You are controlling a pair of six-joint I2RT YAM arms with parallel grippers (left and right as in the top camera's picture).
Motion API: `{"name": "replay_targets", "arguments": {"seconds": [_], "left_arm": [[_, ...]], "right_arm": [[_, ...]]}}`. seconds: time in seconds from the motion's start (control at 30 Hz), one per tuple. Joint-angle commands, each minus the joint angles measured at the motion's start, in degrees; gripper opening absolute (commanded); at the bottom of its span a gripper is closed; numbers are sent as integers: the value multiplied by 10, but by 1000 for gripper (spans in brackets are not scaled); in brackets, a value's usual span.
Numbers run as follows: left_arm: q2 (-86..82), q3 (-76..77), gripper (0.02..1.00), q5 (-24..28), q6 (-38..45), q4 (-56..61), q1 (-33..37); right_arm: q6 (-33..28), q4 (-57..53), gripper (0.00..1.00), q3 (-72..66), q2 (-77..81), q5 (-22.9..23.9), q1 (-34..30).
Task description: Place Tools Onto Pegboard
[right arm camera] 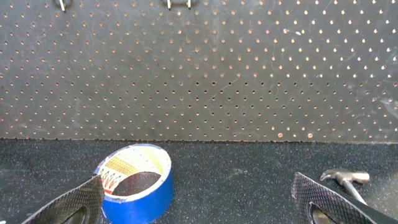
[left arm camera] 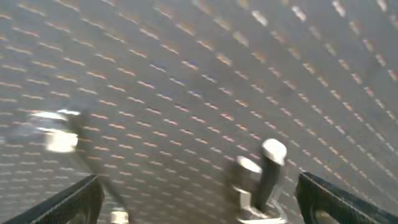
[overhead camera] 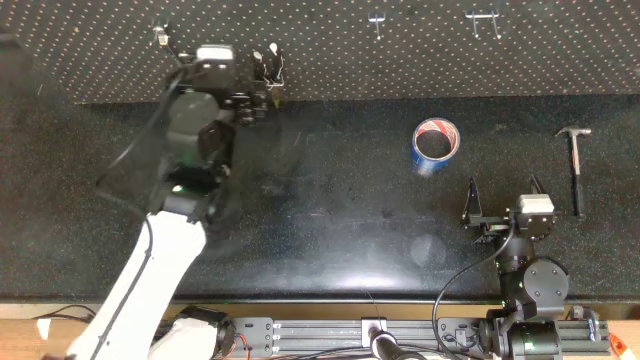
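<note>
— Where's the pegboard [overhead camera: 400, 60]?
— Close before the left pincer [overhead camera: 266, 62], whose fingers stand apart.
— And the right pincer [overhead camera: 503, 186]?
— Apart too. The hammer [overhead camera: 575, 170] lies ahead on its right, the tape roll [overhead camera: 428, 163] ahead on its left.
— Anything smaller?
— A hook [left arm camera: 268, 174], just beyond the left pincer.

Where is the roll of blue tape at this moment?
In the top view the blue tape roll lies on the black worktop, right of the middle, between the pegboard and the right end effector. The hammer lies farther right.

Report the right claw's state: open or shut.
Open. The right claw has its fingers wide apart in its wrist view, nothing between them.
</note>
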Motion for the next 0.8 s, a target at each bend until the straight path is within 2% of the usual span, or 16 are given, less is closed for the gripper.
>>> {"name": "replay_targets", "arguments": {"seconds": [0.03,0.1,0.2,0.3,0.5,0.57,0.7,0.8], "left_arm": [[-160,-63,996,88,1,-7,87],[-235,-125,996,127,0,-6,128],[-339,-222,996,134,-55,5,178],[-434,-291,996,139,-55,7,193],[-617,-414,993,153,-55,7,191],[-680,-458,996,153,-55,7,170],[-712,-473,996,153,-54,-25,146],[-712,-473,996,155,-53,-98,144]], "right_arm": [[-4,-2,980,-3,-3,3,-2],[-4,-2,980,-3,-3,3,-2],[-4,-2,980,-3,-3,3,-2],[-4,-2,980,-3,-3,3,-2],[-4,-2,982,-3,-3,3,-2],[-4,-2,980,-3,-3,3,-2],[-4,-2,980,-3,-3,3,-2],[-4,-2,980,-3,-3,3,-2]]}}
